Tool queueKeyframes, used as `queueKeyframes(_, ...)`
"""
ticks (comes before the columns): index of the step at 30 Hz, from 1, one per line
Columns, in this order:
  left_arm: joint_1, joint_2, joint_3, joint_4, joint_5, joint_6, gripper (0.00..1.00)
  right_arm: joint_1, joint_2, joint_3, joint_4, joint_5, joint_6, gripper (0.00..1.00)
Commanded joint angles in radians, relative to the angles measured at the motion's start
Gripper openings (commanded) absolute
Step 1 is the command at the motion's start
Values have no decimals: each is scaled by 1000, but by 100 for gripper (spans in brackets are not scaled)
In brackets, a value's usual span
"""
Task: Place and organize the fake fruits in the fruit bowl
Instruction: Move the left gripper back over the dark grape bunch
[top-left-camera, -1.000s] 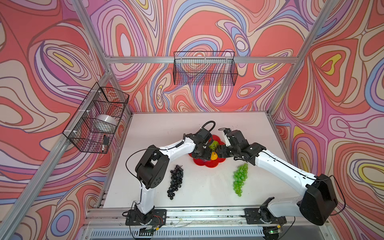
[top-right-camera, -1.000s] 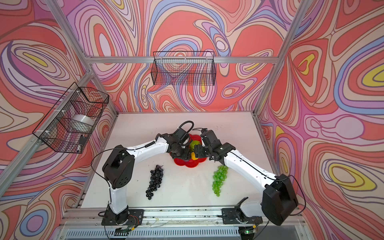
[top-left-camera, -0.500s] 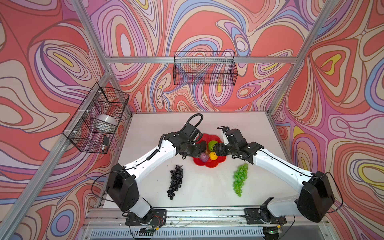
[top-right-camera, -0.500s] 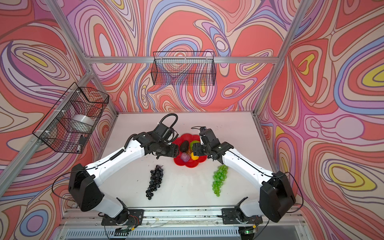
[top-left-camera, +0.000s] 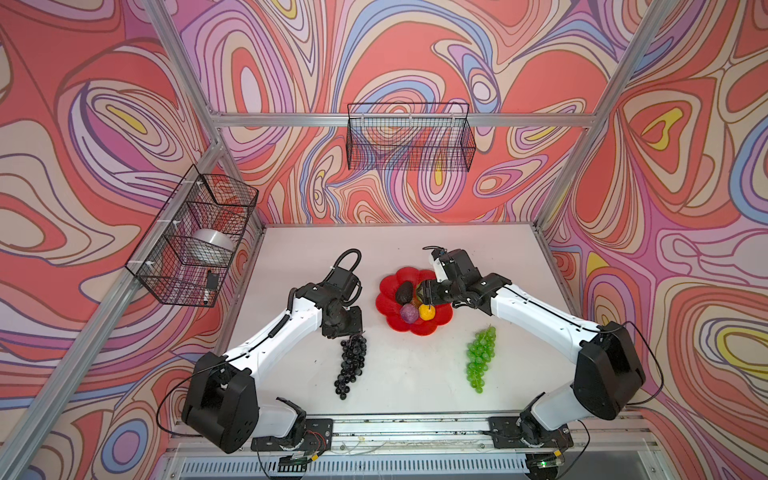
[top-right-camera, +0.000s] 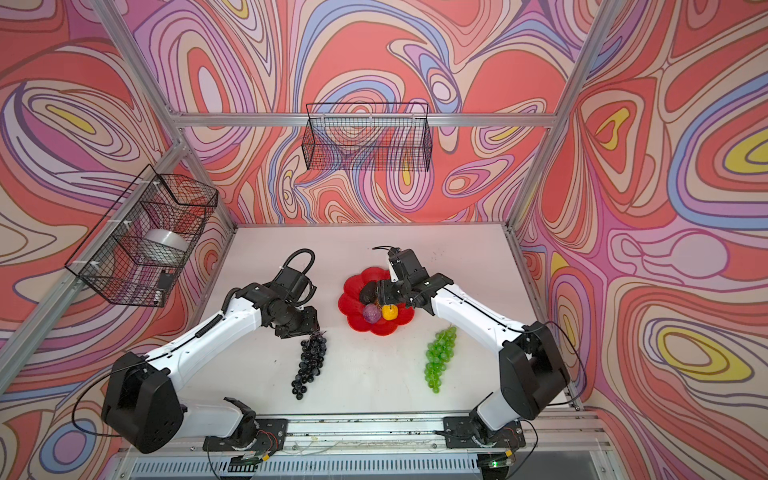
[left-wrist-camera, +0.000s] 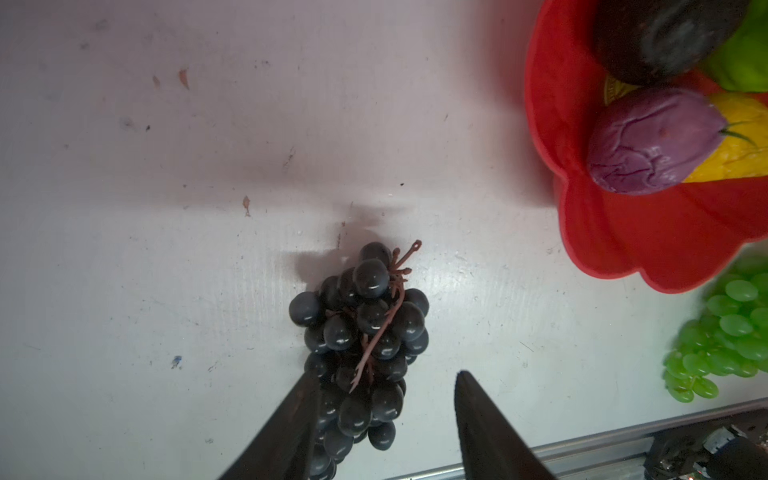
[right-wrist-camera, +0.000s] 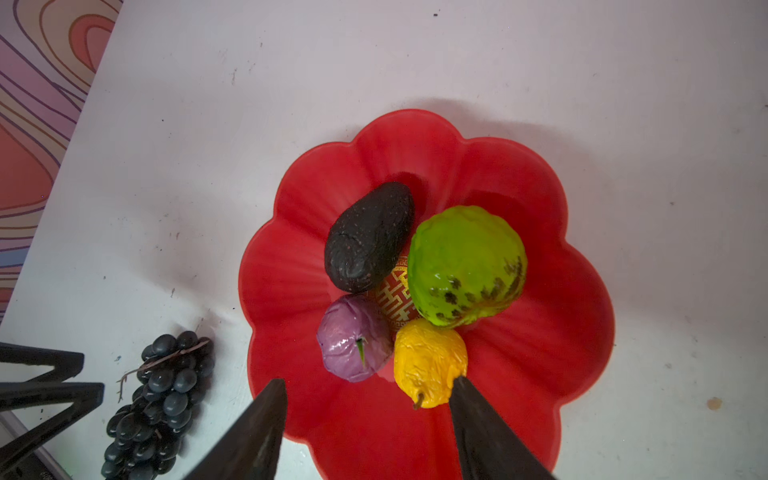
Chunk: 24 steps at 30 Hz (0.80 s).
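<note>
The red scalloped fruit bowl (top-left-camera: 415, 326) (top-right-camera: 376, 326) sits mid-table and holds the blackish avocado (right-wrist-camera: 370, 237), the lime-green lumpy fruit (right-wrist-camera: 465, 266), the purple ball (right-wrist-camera: 353, 345) and the yellow-orange fruit (right-wrist-camera: 428, 361). My right gripper (right-wrist-camera: 368, 381) hovers open over the bowl's near side, one fingertip just by the yellow fruit, nothing held. The dark purple grape bunch (top-left-camera: 351, 365) (left-wrist-camera: 365, 324) lies on the table left of the bowl. My left gripper (left-wrist-camera: 385, 376) is open above its upper end, not yet touching the grapes. The green grape bunch (top-left-camera: 480, 357) lies right of the bowl.
A black wire basket (top-left-camera: 409, 137) hangs on the back wall. Another black wire basket (top-left-camera: 191, 237) on the left wall holds a silver metal bowl (top-left-camera: 212, 245). An aluminium rail (top-left-camera: 395, 424) runs along the table's front edge.
My left arm swung off the bowl, left and back, to above the dark grape bunch. The right gripper stayed over the bowl. Both pairs of jaws have narrowed somewhat.
</note>
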Motion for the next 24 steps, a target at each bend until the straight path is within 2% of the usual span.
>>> queueKeyframes(1, 24, -23, -42, 57, 33, -53, 56, -3, 21, 29, -14, -21, -1, 64)
queueKeyframes(6, 75, -16, -135, 196, 151, -111, 56, -3, 29, 28, -15, -24, 10, 61)
queueKeyframes(20, 103, 117, -134, 295, 127, -96, 55, -1, 55, 33, -18, -40, 31, 61)
queueKeyframes(24, 103, 128, -154, 350, 139, -105, 49, 0, 56, 23, -15, -43, 34, 61)
